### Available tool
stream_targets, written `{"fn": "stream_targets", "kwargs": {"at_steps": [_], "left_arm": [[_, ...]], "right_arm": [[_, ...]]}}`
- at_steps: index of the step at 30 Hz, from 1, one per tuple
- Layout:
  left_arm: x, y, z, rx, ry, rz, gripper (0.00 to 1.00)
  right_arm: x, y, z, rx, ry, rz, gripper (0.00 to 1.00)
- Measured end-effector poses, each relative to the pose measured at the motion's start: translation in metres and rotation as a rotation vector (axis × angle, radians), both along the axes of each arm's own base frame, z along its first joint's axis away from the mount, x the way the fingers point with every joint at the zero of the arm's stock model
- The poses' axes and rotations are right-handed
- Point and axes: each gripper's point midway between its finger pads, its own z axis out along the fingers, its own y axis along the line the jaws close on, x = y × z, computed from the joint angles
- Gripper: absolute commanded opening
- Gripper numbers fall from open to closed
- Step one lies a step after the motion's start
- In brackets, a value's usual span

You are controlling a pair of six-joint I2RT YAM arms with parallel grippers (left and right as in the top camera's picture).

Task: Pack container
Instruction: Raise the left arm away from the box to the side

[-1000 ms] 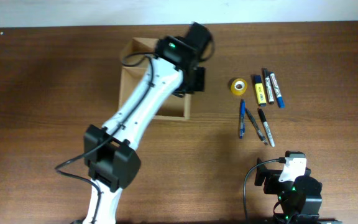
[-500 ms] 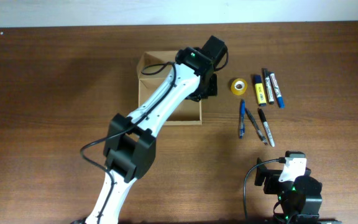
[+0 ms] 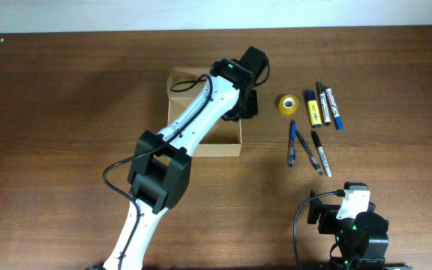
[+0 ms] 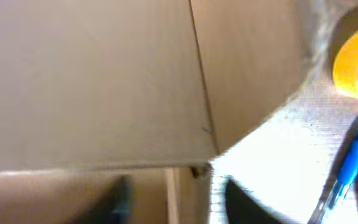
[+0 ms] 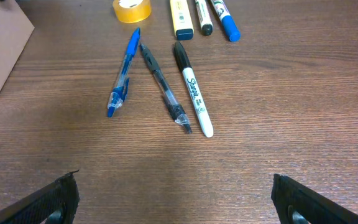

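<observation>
The box [image 3: 205,149] has slid right and a little nearer on the table [image 3: 51,112] over the last second, and the left arm has swung right with it. The box lies open, left of centre, with the tape roll [image 3: 288,103] and blue pen [image 3: 292,142] to its right. The left gripper [image 3: 247,105] is at the box's far right corner, with dark fingers [image 4: 120,199] either side of the wall. The blur hides how far they have opened. The right gripper [image 5: 176,202] sits near right, spread wide and empty.

Overhead camera straight down over the whole table [image 3: 66,90], left wrist camera close against the cardboard box [image 4: 92,81], yellow tape roll [image 4: 356,62] ahead-right of the left gripper [image 4: 179,199], right wrist camera low, farther back, sharing that roll and blue pen [image 5: 123,71]
</observation>
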Motion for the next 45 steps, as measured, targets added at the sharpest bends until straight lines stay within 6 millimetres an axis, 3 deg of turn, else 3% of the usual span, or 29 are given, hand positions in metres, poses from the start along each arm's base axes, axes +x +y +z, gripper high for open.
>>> {"fn": "stream_targets", "kwargs": {"at_steps": [6, 11, 16, 23, 29, 32, 33, 37, 40, 45], "left_arm": [[0.011, -0.001, 0.024, -0.015, -0.034, -0.015, 0.70], [0.017, -0.003, 0.075, -0.047, -0.102, -0.049, 0.70], [0.027, 0.018, 0.126, -0.074, -0.173, -0.040, 0.70], [0.045, 0.094, 0.168, -0.063, -0.220, 0.056, 0.70], [0.059, 0.178, 0.182, -0.018, -0.233, 0.167, 0.74], [0.066, 0.219, 0.181, -0.002, -0.234, 0.233, 0.77], [0.069, 0.236, 0.181, 0.005, -0.235, 0.261, 0.80], [0.072, 0.289, 0.181, 0.036, -0.239, 0.351, 1.00], [0.072, 0.323, 0.182, 0.072, -0.247, 0.407, 1.00], [0.077, 0.357, 0.186, 0.101, -0.284, 0.472, 1.00]], "right_arm": [[0.000, 0.000, 0.000, 0.000, 0.000, -0.001, 0.99], [0.000, 0.000, 0.000, 0.000, 0.000, 0.000, 0.99], [0.000, 0.000, 0.000, 0.000, 0.000, -0.001, 0.99], [0.000, 0.000, 0.000, 0.000, 0.000, -0.001, 0.99], [0.002, 0.000, 0.003, -0.002, -0.016, -0.001, 0.99], [0.017, -0.001, 0.027, -0.008, -0.134, 0.003, 0.99], [0.024, 0.001, 0.042, -0.008, -0.202, 0.012, 0.99], [0.031, 0.005, 0.069, -0.004, -0.304, 0.039, 0.99], [0.030, 0.008, 0.075, 0.005, -0.275, 0.051, 0.99], [0.040, 0.008, 0.112, 0.024, -0.123, 0.056, 0.99]]}}
